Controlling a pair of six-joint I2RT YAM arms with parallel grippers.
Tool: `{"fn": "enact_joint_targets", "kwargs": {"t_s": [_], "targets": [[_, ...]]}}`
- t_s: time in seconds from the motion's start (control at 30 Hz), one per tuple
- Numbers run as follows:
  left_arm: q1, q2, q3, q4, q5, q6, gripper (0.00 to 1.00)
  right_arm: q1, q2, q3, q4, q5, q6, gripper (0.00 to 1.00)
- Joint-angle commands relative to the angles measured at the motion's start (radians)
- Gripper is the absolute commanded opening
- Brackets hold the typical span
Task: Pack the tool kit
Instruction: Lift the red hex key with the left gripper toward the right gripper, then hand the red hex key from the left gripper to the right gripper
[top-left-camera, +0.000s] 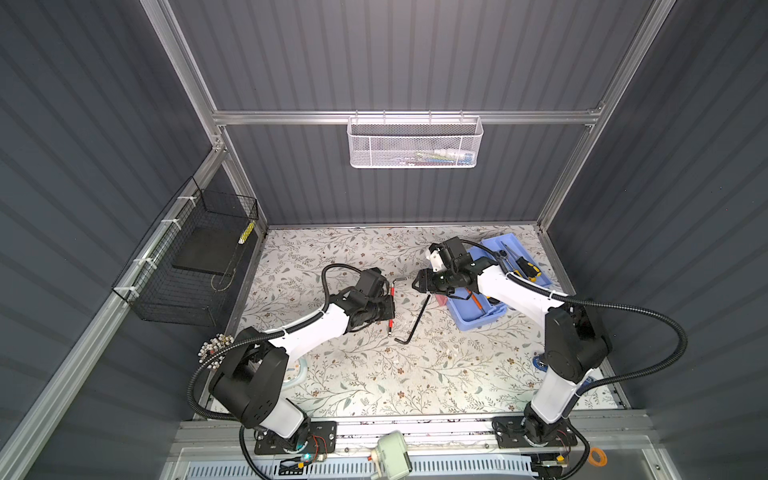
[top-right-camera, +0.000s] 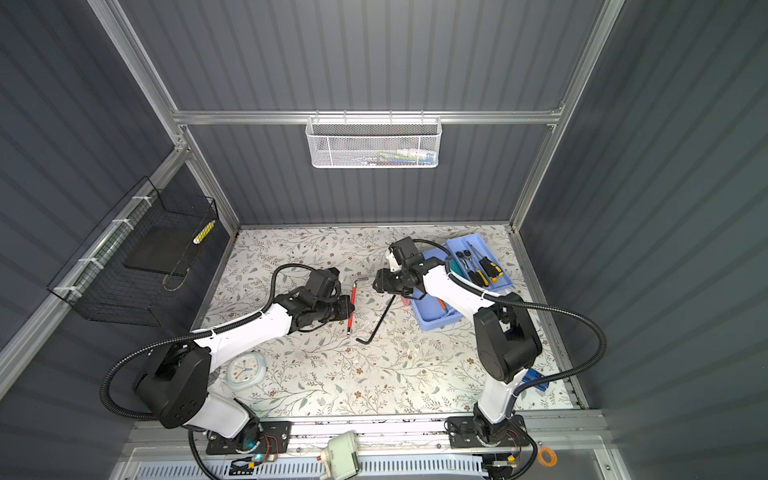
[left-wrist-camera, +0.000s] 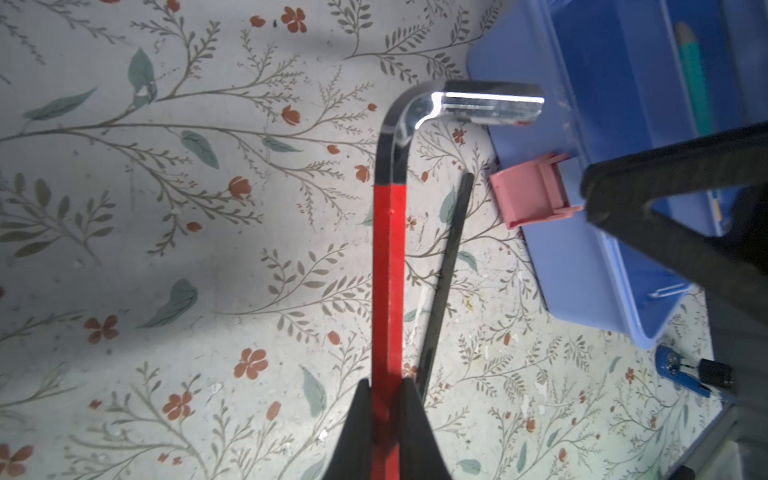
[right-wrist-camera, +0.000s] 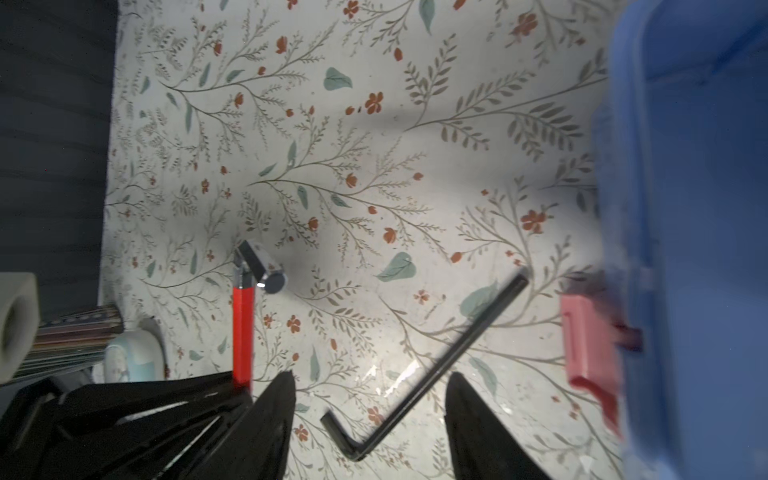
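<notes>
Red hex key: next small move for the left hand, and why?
Probably carry it across to the right hand. The left hand is shut on the red hex key, the open box lies past the black hex key, and the right hand hangs open over that one.

Red flowers and grey-green leaves are printed on the white tabletop (left-wrist-camera: 166, 291). The hex key (left-wrist-camera: 388, 270) is sleeved red; the box (left-wrist-camera: 582, 257) is coloured blue, its latch (left-wrist-camera: 528, 195) pink.
</notes>
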Motion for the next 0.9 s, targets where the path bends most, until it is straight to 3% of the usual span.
{"fn": "enact_joint_targets", "kwargs": {"t_s": [0.0,0.4,0.87], "targets": [[-0.009,0.009,0.033,0.080,0.043,-0.031,0.01,0.011,-0.036,-0.022,0.123,-0.104,0.080,0.59],[-0.029,0.050,0.036,0.223,0.154,-0.098,0.01,0.027,-0.007,-0.023,0.201,-0.136,0.139,0.52],[-0.031,0.036,0.028,0.294,0.176,-0.151,0.01,0.042,0.011,0.010,0.103,-0.058,0.111,0.47]]}}
